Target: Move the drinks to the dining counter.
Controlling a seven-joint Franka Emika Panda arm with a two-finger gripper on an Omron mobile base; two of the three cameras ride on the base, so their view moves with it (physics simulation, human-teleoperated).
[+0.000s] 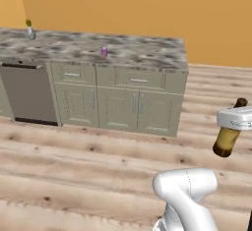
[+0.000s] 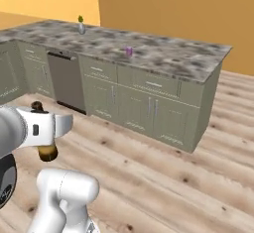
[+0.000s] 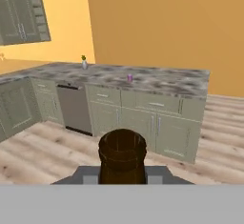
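1. Your pincer (image 1: 231,122) is clenched around the brown bottle (image 1: 229,137), which it holds tilted in the air above the wooden floor (image 1: 74,166), well short of the desk (image 1: 147,53).
2. In the hand view the bottle (image 3: 122,155) stands directly ahead of the camera, its dark mouth facing you.
3. The purple-pink can (image 2: 129,51) stands upright on the marbled desk top, near the middle.
4. A small grey vase (image 2: 81,27) with a green sprig stands on the left part of the desk, well apart from the can.
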